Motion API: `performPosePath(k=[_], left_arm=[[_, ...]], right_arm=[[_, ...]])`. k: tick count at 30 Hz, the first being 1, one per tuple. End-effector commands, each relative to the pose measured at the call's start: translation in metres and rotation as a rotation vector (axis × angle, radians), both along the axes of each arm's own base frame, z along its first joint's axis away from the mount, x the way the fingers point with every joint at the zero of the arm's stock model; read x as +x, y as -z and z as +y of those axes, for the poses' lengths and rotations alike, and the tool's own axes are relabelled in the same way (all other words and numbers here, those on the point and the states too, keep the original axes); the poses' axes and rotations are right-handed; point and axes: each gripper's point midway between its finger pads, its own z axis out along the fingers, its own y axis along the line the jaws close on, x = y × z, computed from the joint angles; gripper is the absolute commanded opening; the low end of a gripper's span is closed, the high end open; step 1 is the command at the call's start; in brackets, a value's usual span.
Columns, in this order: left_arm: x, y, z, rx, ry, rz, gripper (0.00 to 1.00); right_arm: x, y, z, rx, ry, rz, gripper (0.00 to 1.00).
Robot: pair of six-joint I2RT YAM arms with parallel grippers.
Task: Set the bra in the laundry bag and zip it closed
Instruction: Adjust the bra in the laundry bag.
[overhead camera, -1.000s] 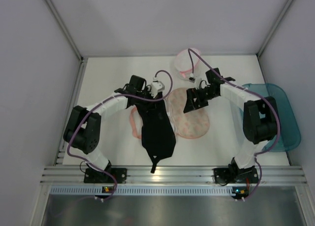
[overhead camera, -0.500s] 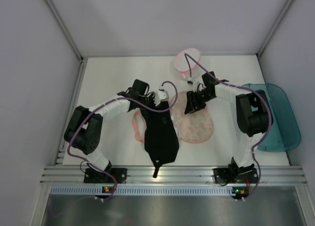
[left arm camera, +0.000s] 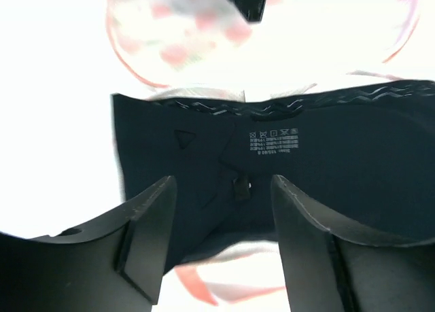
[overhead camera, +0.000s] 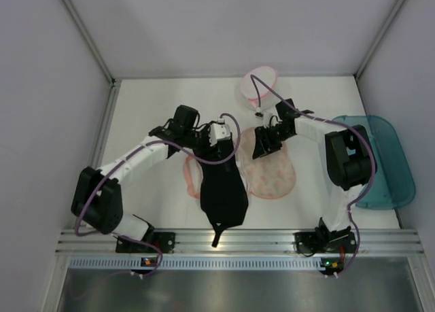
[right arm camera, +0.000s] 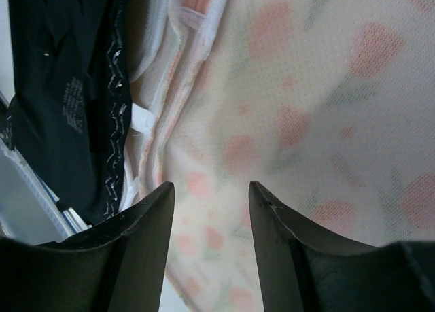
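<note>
Left wrist overexposed; edges blurred

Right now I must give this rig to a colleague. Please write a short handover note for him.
Left gripper: open, above the bra, holding nothing.
Right gripper: jaws apart over the laundry bag; a grip on the mesh cannot be confirmed.
Bra: lies across the bag's left half, its lower end trailing toward the near edge.
Done: bra brought to the bag.
Left: tuck the bra fully inside, fold the bag shut, zip it closed.

bra (overhead camera: 223, 183) left of laundry bag (overhead camera: 275, 172), overlapping
</note>
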Motion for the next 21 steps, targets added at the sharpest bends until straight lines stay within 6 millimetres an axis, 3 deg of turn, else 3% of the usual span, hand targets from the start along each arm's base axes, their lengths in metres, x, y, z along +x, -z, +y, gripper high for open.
performPosePath(k=[1, 2, 5, 8, 9, 10, 12, 14, 17, 21], left_arm=[[-0.018, -0.056, 0.001, -0.055, 0.083, -0.109, 0.64], [-0.027, -0.068, 0.006, -0.066, 0.098, -0.14, 0.66], [-0.068, -0.071, 0.023, -0.012, 0.191, -0.144, 0.67], [-0.121, -0.051, 0.032, 0.089, 0.341, -0.141, 0.65], [-0.137, -0.031, 0.038, 0.123, 0.371, -0.12, 0.64], [-0.144, -0.03, 0.043, 0.146, 0.389, -0.169, 0.64], [-0.176, -0.006, 0.042, 0.187, 0.496, -0.159, 0.63], [-0.207, 0.004, 0.037, 0.21, 0.604, -0.168, 0.62], [-0.242, 0.026, 0.034, 0.28, 0.743, -0.156, 0.61], [-0.254, 0.044, 0.022, 0.315, 0.82, -0.183, 0.59]], right_arm=[[0.009, -0.05, 0.008, 0.071, -0.042, -0.137, 0.49], [0.011, -0.06, 0.008, 0.08, -0.047, -0.167, 0.49], [0.011, -0.08, 0.001, 0.09, -0.045, -0.202, 0.51], [0.009, -0.1, -0.008, 0.099, -0.039, -0.232, 0.53], [0.011, -0.104, -0.013, 0.1, -0.029, -0.242, 0.53], [0.009, -0.106, -0.015, 0.096, -0.029, -0.242, 0.53], [0.009, -0.114, -0.023, 0.093, -0.015, -0.265, 0.54], [0.006, -0.119, -0.028, 0.089, -0.01, -0.274, 0.54], [0.003, -0.123, -0.036, 0.085, 0.008, -0.276, 0.54], [-0.003, -0.121, -0.043, 0.079, 0.023, -0.27, 0.55]])
